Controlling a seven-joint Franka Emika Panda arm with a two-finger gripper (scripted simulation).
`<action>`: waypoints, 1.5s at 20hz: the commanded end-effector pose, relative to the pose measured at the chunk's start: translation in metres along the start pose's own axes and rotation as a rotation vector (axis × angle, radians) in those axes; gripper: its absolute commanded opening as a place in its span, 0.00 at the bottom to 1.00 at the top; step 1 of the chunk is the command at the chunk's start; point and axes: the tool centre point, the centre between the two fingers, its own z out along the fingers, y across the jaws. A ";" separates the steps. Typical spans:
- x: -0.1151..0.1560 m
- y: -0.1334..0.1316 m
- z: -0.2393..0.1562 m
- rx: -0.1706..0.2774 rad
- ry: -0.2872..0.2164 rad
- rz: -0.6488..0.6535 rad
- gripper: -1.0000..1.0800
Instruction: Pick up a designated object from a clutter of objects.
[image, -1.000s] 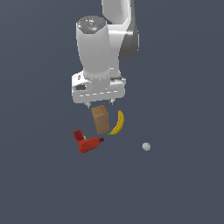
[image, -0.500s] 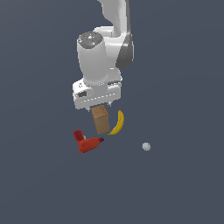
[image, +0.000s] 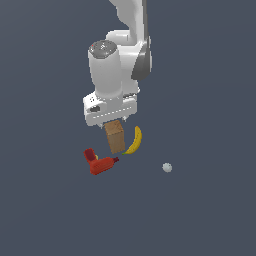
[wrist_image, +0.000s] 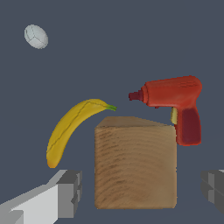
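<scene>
**My pincer over the brown box**

While my pincer (wrist_image: 138, 188) hangs over the things, its two fingers (wrist_image: 65, 194) stand apart, one on each side of the brown box (wrist_image: 135, 164), not touching it. The box stands upright. Just past it lie the yellow banana (wrist_image: 70, 129) and the red drill (wrist_image: 175, 105). Far off sits the white ball (wrist_image: 36, 36).
</scene>
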 end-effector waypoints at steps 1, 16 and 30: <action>0.000 0.000 0.002 0.000 0.000 0.000 0.96; -0.001 0.000 0.050 0.000 0.001 -0.004 0.96; -0.001 0.000 0.048 -0.001 0.002 -0.003 0.00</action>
